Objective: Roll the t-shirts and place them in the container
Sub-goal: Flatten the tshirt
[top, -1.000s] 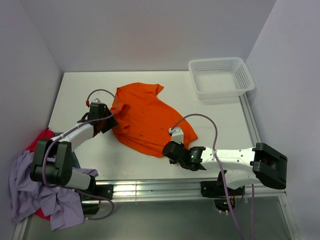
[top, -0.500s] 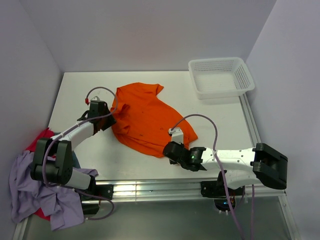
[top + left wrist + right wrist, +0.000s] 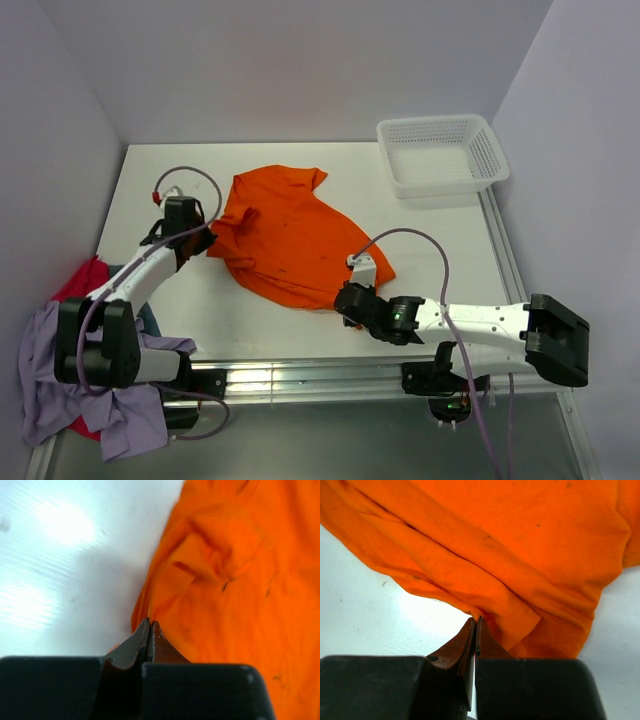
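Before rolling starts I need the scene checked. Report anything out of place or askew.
The orange t-shirt lies crumpled and skewed, not spread flat. The lavender, red and grey-blue shirts sit in a tangled heap at the near left corner, spilling past the edge of the table.

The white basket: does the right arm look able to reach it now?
Probably not at once: the right gripper is shut on the orange t-shirt, and the basket sits at the far corner.

Pale lavender walls enclose a white table.
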Motion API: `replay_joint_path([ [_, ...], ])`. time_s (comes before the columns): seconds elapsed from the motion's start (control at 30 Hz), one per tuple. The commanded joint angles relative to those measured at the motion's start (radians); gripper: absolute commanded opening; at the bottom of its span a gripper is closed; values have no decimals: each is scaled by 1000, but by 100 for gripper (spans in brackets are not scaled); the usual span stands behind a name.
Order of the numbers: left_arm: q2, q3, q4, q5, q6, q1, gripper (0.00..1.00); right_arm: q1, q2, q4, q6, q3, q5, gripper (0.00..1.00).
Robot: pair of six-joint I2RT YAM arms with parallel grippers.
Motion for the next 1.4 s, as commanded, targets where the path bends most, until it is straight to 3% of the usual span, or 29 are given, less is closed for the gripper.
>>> replay_joint_path([
  [0.0, -99, -3, 16, -45, -43, 59, 0, -14, -45, -16, 48, -17, 81, 0],
  [0.23, -151, -46, 25, -154, -37, 113, 4, -30, -99, -13, 54, -43, 81, 0],
  [0.37, -28, -12, 15, -89, -14, 113, 28, -30, -82, -21, 59, -34, 82, 0],
  [0.57, 29, -27, 50, -85, -3, 114, 47, -40, -91, -52, 77, -25, 105, 0],
  [0.9, -74, -75, 87, -37, -17, 125, 49, -124, -38, -89, -39, 103, 79, 0],
  [1.17, 84, -38, 77, 18, -21, 125, 50, -153, 19, -84, -95, 176, 93, 0],
  [1.37, -19, -165, 155, -17, -55, 140, 51, -236, -4, -63, -122, 155, 93, 0],
])
